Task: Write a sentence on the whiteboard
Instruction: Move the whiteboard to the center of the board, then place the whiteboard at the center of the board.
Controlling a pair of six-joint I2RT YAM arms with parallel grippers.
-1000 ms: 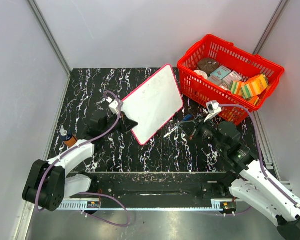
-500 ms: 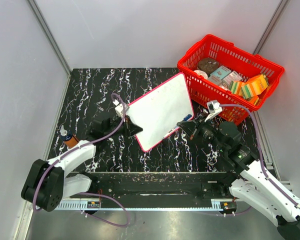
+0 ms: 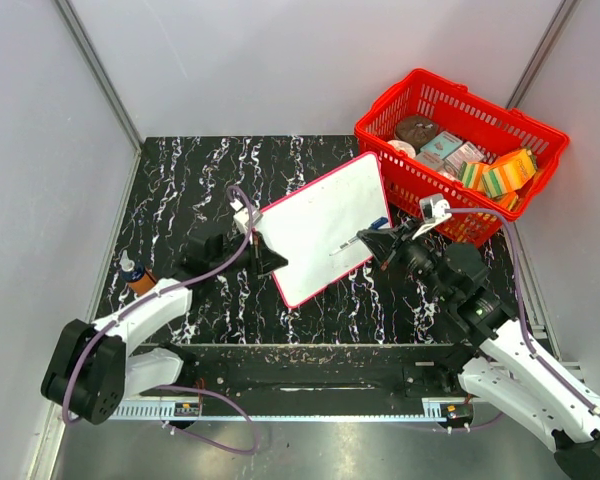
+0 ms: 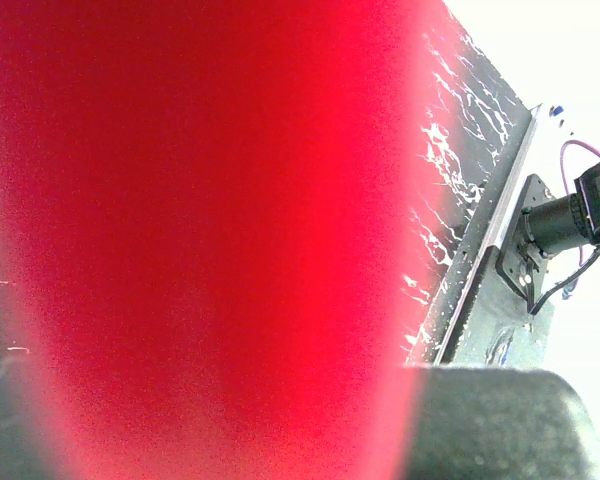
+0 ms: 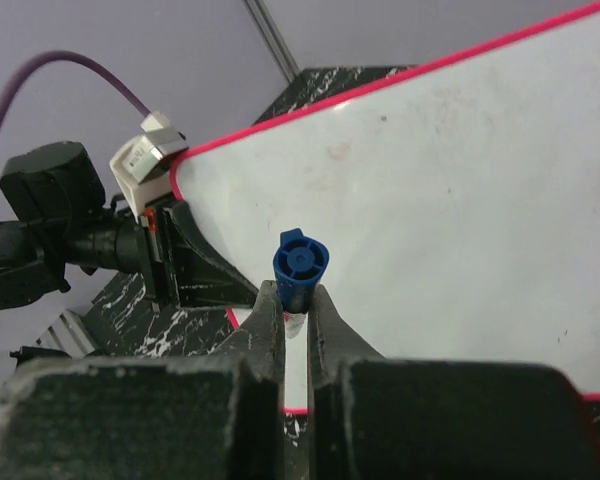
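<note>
clamping tilted whiteboard (image 3: 325, 230), blue marker (image 5: 300, 262) pinched

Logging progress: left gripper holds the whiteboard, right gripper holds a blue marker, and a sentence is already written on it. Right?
No: the whiteboard bears no writing, only faint smudges, as the right wrist view shows. The left gripper does hold it; the right gripper grips the blue marker.

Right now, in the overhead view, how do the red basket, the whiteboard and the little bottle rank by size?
1. red basket, though the tilted whiteboard looks nearly as big, so that order is unsure
2. whiteboard
3. little bottle, smallest by far
</note>
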